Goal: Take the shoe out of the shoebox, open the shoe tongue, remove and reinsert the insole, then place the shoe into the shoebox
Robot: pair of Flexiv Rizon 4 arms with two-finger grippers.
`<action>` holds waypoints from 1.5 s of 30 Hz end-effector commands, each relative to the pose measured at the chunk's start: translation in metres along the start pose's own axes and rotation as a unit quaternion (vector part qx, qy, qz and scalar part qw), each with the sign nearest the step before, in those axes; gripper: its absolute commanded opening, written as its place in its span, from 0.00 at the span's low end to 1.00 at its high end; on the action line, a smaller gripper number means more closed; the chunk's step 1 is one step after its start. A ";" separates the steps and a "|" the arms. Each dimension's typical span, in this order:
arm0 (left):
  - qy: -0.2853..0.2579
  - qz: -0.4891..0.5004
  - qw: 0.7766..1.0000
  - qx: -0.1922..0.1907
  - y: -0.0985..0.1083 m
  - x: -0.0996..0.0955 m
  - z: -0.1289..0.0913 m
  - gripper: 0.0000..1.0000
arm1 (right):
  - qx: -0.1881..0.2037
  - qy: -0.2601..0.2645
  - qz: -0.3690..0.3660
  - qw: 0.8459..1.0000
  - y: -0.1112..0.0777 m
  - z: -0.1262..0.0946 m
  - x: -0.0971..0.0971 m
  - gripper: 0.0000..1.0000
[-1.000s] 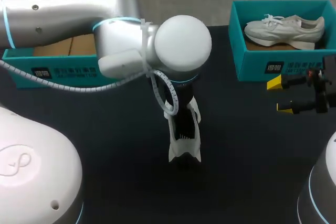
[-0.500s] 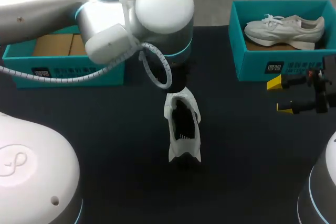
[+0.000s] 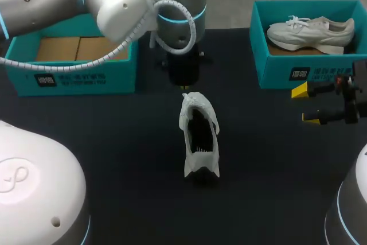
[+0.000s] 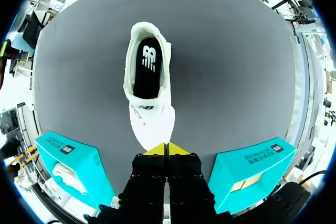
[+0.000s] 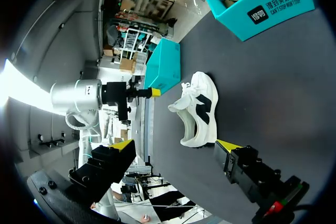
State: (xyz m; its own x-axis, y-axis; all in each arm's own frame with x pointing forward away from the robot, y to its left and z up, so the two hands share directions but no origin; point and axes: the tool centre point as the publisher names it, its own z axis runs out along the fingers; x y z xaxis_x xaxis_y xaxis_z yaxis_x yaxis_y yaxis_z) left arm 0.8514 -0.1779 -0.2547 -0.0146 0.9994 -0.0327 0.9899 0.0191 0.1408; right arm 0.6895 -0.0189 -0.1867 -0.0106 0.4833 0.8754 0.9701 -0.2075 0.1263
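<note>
A white shoe (image 3: pixel 199 136) with a black insole stands on the dark table's middle, its mouth gaping upward. My left gripper (image 3: pixel 183 77) hangs just beyond the shoe's far end. In the left wrist view that gripper (image 4: pixel 166 149) has its yellow tips pressed together, shut, with nothing seen between them; the shoe (image 4: pixel 148 85) lies ahead of it, insole showing. My right gripper (image 3: pixel 305 104) stands open at the right, in front of the right shoebox (image 3: pixel 269 67). From the right wrist, the shoe (image 5: pixel 198 109) lies ahead of the open right gripper (image 5: pixel 176 145).
The right teal shoebox holds a second white shoe (image 3: pixel 311 31). A left teal shoebox (image 3: pixel 74 76) at the back left shows only its cardboard floor. Bare dark table surrounds the middle shoe.
My left gripper went from open to shut, and it rose a little and turned, uncovering the shoe's mouth. The right arm stayed put.
</note>
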 end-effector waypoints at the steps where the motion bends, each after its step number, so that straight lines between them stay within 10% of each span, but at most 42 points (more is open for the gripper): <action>1: -0.013 0.009 0.998 0.065 0.008 -0.008 0.009 0.00 | -0.001 -0.001 0.000 1.000 -0.001 0.000 0.000 1.00; 26: -0.013 -0.016 0.992 0.122 -0.034 -0.004 0.061 0.00 | -0.001 -0.001 0.000 1.000 -0.001 0.000 0.000 1.00; 45: 0.002 0.009 0.993 0.119 -0.050 -0.011 0.053 0.00 | -0.001 -0.001 0.000 1.000 -0.001 0.000 0.000 1.00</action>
State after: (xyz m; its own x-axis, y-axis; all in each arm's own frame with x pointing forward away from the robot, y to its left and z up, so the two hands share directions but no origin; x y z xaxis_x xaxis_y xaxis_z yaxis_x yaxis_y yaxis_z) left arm 0.8132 -0.1918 -0.3238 0.0033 0.9993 -0.0375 0.9939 -0.0074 -0.1099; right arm 0.6895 -0.0189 -0.1867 -0.0106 0.4833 0.8754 0.9701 -0.2075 0.1263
